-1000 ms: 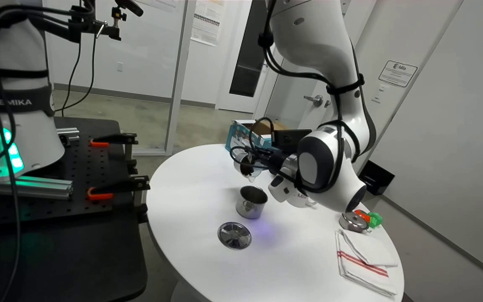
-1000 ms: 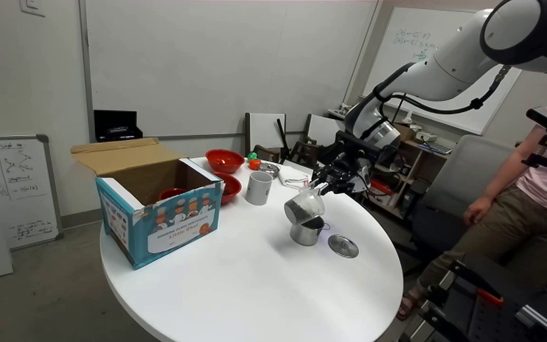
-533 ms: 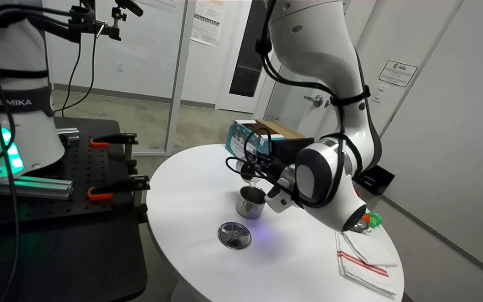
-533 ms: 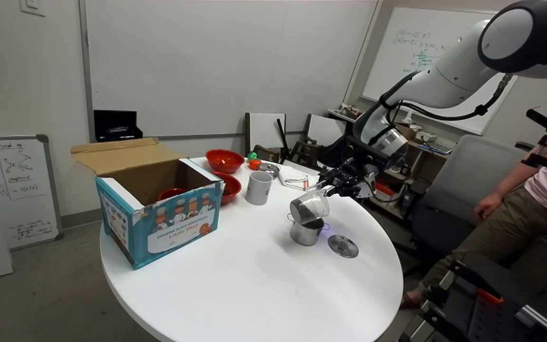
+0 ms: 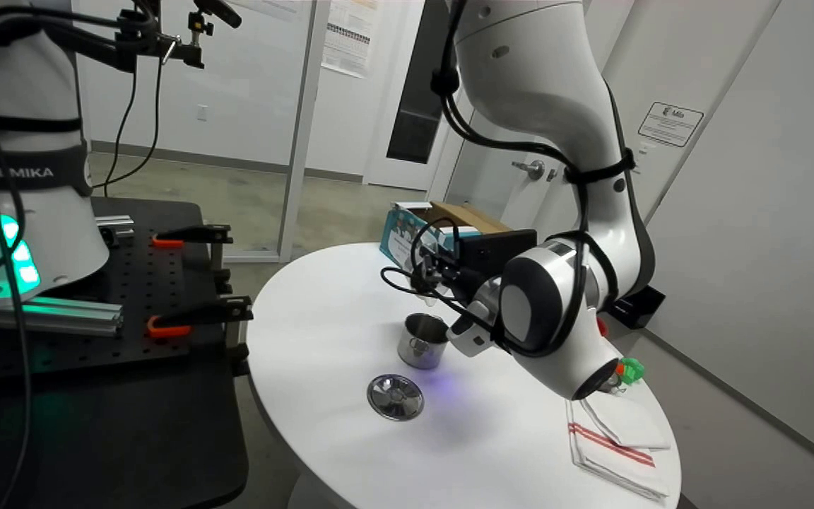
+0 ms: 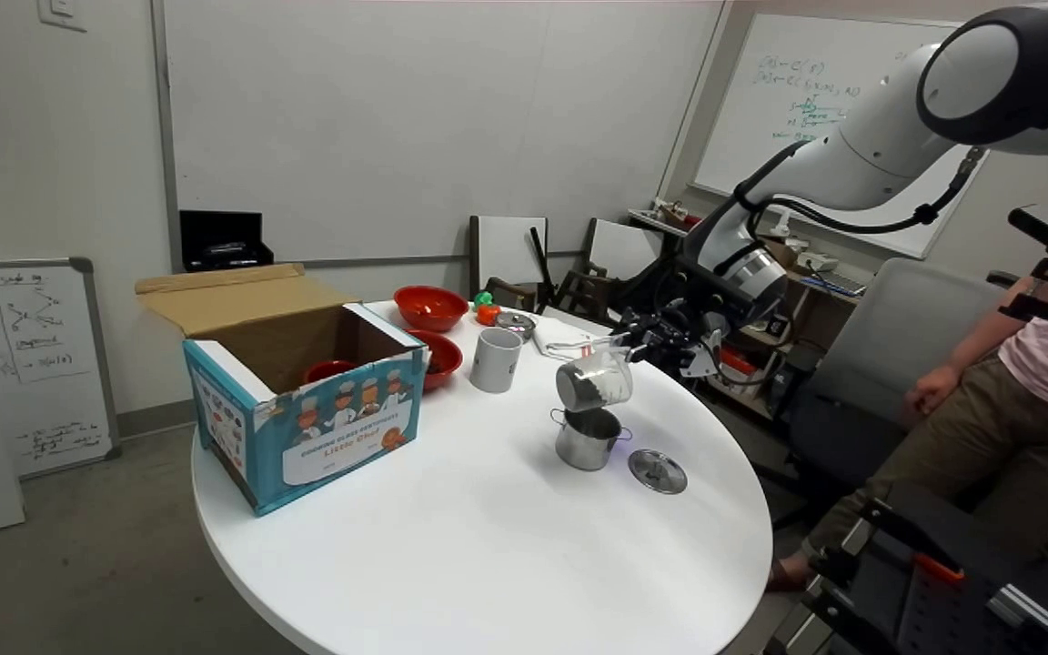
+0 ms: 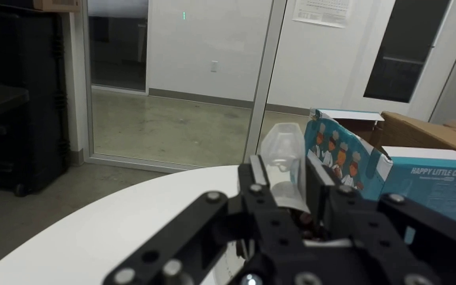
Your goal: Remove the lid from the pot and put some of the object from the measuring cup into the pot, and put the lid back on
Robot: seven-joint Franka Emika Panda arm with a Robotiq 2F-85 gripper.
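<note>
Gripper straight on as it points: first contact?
Apart from the measuring cup the gripper holds, the way looks free; the cardboard box seems just right of that line in the wrist view, depth unclear.

In an exterior view, the metal pot (image 5: 429, 357) stands upright on the white table (image 5: 315, 325); the lid (image 5: 395, 398) lies flat near it.

- We see polished, shiny metal on the pot (image 6: 584, 449) and lid (image 6: 658, 472);
- smooth, clear plastic, by its look, on the measuring cup (image 6: 595, 380);
- cloth in the towel (image 5: 612, 449);
- cardboard in the box (image 6: 356, 432)
</note>
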